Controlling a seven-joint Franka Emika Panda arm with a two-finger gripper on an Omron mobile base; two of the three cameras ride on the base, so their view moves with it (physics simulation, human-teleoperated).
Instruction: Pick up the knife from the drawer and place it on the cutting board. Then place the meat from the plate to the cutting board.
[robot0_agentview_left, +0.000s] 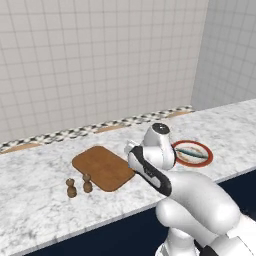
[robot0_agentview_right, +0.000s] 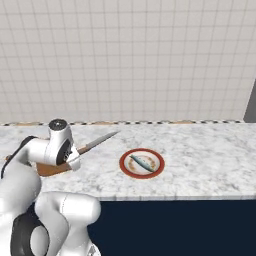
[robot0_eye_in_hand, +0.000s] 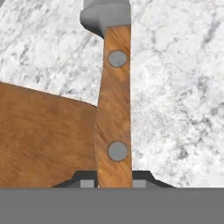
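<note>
Gripper: the gripper (robot0_eye_in_hand: 114, 181) is pinched on the wooden handle of the knife (robot0_eye_in_hand: 114, 105), one dark fingertip seen at each side of the handle's lower end.
Knife position: it is held in the air above the counter (robot0_agentview_right: 200, 150), its blade (robot0_agentview_right: 100, 140) pointing toward the back wall; in the hand view the handle lies over the edge of the cutting board (robot0_agentview_left: 102, 167).
Handling, as judged: the knife is taken to be stiff and fairly light, with a long blade that could lever it round in the grip; the handle is judged the right place to hold, never the thin blade.
Cutting board: it lies flat on the counter, beside two small wooden shakers (robot0_agentview_left: 79, 185).
Plate: the plate (robot0_agentview_right: 142, 163) is set well apart from the board, with the meat (robot0_agentview_right: 141, 163) on it.
Step in hand: the knife is not yet laid on the board.
</note>
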